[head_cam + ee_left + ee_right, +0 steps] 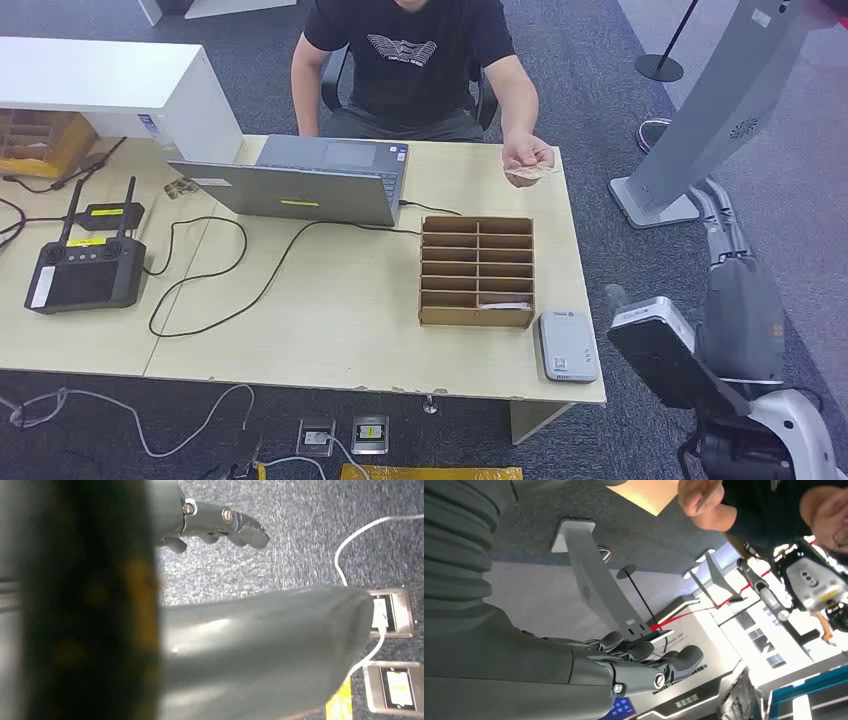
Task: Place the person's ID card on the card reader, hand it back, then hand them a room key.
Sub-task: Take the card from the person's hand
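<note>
card (527,172) in person's hand (524,155) beyond rack (477,272) | reader (568,346) just right of rack | right hand (644,660) fingers apart, empty | left hand (220,525) fingers apart, empty, over floor

Mock reception desk: laptop (300,180), card reader (568,346), key rack (477,271).

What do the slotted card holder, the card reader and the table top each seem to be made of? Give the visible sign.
Slotted card holder: probably thin wood or board, matte brown with cut dividers. Card reader: likely plastic, smooth grey-white casing with rounded corners. Table top: apparently light wood-look laminate, flat and even in tone.
</note>
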Available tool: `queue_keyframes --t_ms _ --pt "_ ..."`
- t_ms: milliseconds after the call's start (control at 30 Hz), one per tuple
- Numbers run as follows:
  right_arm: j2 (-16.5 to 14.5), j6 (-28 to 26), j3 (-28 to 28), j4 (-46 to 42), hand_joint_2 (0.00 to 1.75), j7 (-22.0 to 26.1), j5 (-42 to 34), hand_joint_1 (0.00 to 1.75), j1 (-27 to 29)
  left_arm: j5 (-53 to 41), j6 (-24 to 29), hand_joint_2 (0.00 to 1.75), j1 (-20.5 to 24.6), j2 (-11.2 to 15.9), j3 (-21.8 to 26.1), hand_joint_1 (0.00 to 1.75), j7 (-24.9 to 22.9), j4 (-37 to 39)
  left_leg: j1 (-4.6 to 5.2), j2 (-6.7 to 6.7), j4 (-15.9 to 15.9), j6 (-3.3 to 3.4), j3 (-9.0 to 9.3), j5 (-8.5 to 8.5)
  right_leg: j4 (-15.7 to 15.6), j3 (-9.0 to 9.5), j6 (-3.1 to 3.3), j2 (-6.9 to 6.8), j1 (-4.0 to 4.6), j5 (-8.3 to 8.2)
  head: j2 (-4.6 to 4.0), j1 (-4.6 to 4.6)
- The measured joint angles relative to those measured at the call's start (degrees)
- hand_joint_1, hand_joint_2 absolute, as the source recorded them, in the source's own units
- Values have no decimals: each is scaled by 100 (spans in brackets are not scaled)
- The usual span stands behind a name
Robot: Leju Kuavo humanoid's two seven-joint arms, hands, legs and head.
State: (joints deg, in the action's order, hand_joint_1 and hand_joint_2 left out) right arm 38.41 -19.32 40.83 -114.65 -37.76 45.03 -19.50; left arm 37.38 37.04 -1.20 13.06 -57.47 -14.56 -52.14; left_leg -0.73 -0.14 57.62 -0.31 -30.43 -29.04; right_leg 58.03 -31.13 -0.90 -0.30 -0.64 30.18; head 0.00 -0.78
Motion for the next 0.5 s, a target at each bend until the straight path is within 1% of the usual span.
queue_keyframes --t_ms 67,133,233,500 --pt "-15 89 112 67 175 -1 78 0 -55 39 -18 0 35 3 -40 0 0 7 0 0 0 0 0 0 0 0 0 -1 0 0 0 1" --pt "-60 217 341 221 175 -1 201 0 -166 102 -42 0 96 6 -121 0 0 20 0 0 0 0 0 0 0 1 0 -2 0 0 0 1" --pt "-122 277 603 413 175 -2 274 0 -256 134 -49 0 149 6 -219 0 0 34 0 -1 0 0 0 0 0 1 0 -2 0 0 0 1" --pt "-199 286 946 631 175 -3 297 0 -367 166 -49 0 193 9 -349 0 0 79 0 0 0 0 -1 0 0 -1 0 -1 0 0 0 0"
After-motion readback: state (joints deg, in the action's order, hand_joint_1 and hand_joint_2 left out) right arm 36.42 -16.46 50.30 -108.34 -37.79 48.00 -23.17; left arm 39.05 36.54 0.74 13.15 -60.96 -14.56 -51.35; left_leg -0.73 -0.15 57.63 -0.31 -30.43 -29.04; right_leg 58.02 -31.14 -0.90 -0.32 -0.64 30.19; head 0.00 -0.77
